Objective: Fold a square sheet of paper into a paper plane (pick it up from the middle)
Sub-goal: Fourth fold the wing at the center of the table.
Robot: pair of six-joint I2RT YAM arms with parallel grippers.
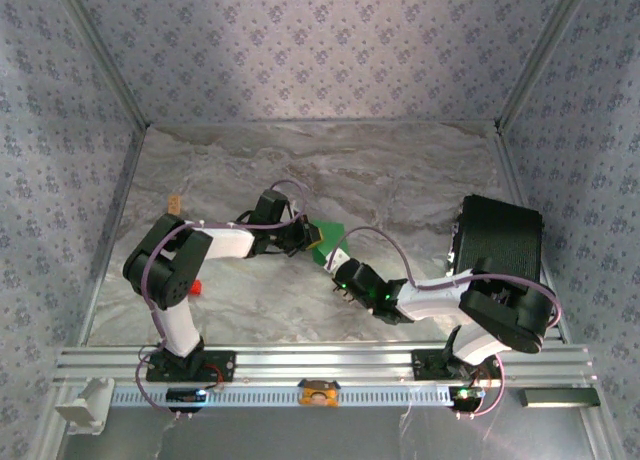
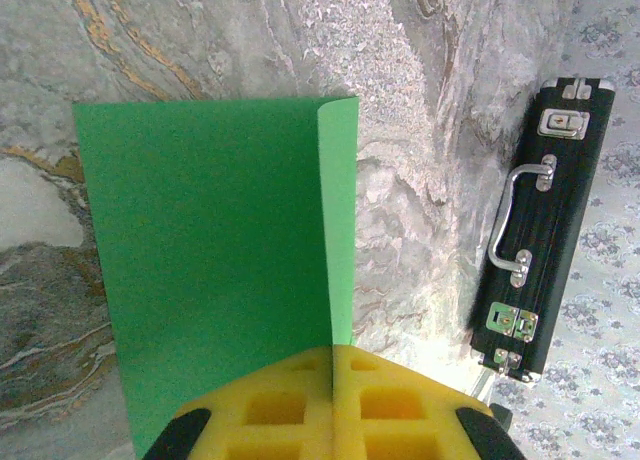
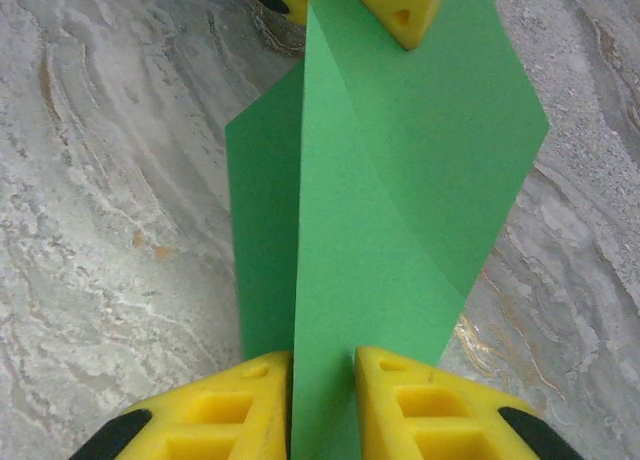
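The square sheet of paper (image 2: 210, 250), partly folded, is clamped in the left claw (image 2: 333, 380). The right claw (image 3: 322, 380) is set narrow around its edge; grip unconfirmed.

The left gripper (image 1: 299, 240) and right gripper (image 1: 339, 272) meet at a green sheet of paper (image 1: 328, 236) over the marbled table (image 1: 400, 180).

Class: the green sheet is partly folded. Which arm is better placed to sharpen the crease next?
Probably the right: the right gripper straddles the square sheet of paper at its fold, while the left gripper is clamped shut on the sheet, anchoring it.
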